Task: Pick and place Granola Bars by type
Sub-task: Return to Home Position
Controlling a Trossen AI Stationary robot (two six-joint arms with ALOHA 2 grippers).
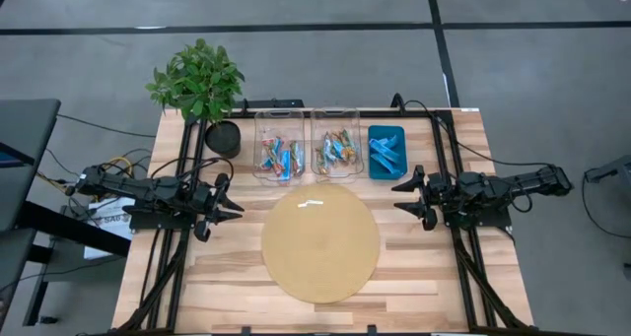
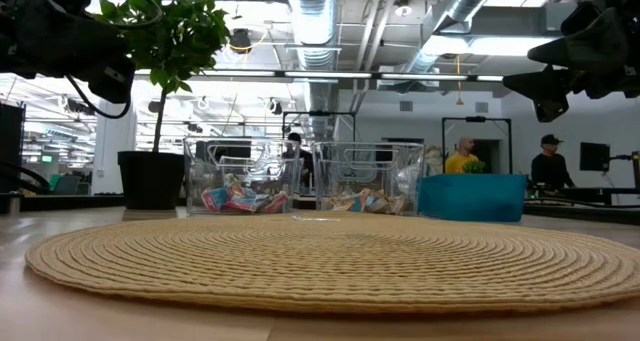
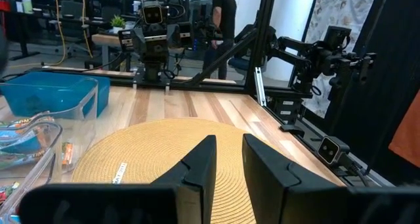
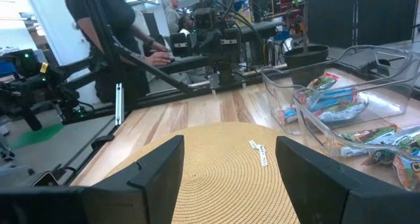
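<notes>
Left end effector: fingers only a slit apart, nothing btwn them. Right end effector: spread wide, also empty. Both hang above the tabletop, tips facing each other. With nothing gripped, homing needs no release first; prob. best to draw each arm straight back on its own side, keeping height.

Btwn & below the two tips: round mat. No bar shows on it, only a small white tag, so the sort looks done & pulling back shouldn't drag anything. The tips are well apart, so both arms can likely move at once.

Beyond the right end effector, nearest container to it: blue bin w/ bars inside, all blue. Watch that side: any swing of the open fingers toward the bin rim could clip it, so retract away from the row, not along it.

Next along the row, twd the left end effector: clear bin, then second clear bin. Both hold orange/red bars w/ some blue wrappers among them.

Farthest, past the left end effector at the tabletop's back corner: potted plant. Leaves overhang that side, so keep the left arm's path low enough & clear of it.
</notes>
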